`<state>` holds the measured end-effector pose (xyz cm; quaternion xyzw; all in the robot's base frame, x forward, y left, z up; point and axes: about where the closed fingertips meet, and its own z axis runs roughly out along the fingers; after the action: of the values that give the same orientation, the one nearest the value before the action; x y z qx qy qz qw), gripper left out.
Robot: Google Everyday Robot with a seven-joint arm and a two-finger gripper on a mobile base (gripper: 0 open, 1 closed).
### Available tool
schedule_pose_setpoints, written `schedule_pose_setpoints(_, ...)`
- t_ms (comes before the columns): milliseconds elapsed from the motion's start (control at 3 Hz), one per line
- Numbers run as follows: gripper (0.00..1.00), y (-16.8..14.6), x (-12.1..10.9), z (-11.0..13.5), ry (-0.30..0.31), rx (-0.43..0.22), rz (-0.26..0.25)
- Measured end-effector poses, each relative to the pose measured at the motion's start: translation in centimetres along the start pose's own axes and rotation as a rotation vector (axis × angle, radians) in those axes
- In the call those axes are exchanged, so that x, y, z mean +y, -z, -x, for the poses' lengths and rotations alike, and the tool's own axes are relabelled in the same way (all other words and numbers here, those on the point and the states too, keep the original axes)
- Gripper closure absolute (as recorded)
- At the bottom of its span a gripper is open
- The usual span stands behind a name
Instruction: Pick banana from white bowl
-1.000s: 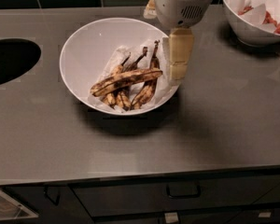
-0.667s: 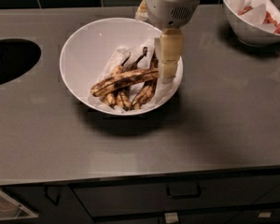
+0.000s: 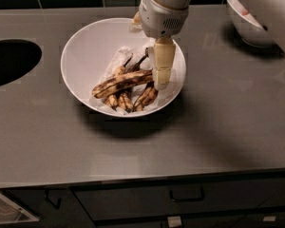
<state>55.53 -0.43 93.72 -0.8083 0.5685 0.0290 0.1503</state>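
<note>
A wide, shallow white bowl (image 3: pixel 85 46) lined with crumpled white paper sits on the grey counter. In it lie several overripe bananas. The banana (image 3: pixel 121 82) is the longest one, nearly straight, yellow streaked with brown-black, lying across the shorter blackened ones. My gripper (image 3: pixel 160 82) reaches down into the bowl from above. Its cream-coloured fingers (image 3: pixel 162 63) are at the right end of the banana and hide that end.
A second white bowl (image 3: pixel 249 27) with red food stands at the back right, partly hidden by my arm. A dark round opening (image 3: pixel 12 61) is cut into the counter at the left. Drawers with handles (image 3: pixel 185 196) run below the counter's front edge.
My gripper has moved left and down, from the bowl's right rim into the bowl, to the right end of the long banana. The bananas have not moved.
</note>
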Motion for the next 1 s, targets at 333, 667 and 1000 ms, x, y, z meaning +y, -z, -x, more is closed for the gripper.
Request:
schedule_pose_setpoints(333, 0.14, -1.0, 0.0, 0.2, 0.0, -0.015, 0.013)
schedule_pose_setpoints(667, 0.26, -1.8, 0.1, 0.3, -0.003, -0.027, 0.026)
schedule_pose_setpoints(1000, 0.3, -2.1, 0.2, 0.3, -0.002, -0.031, 0.029)
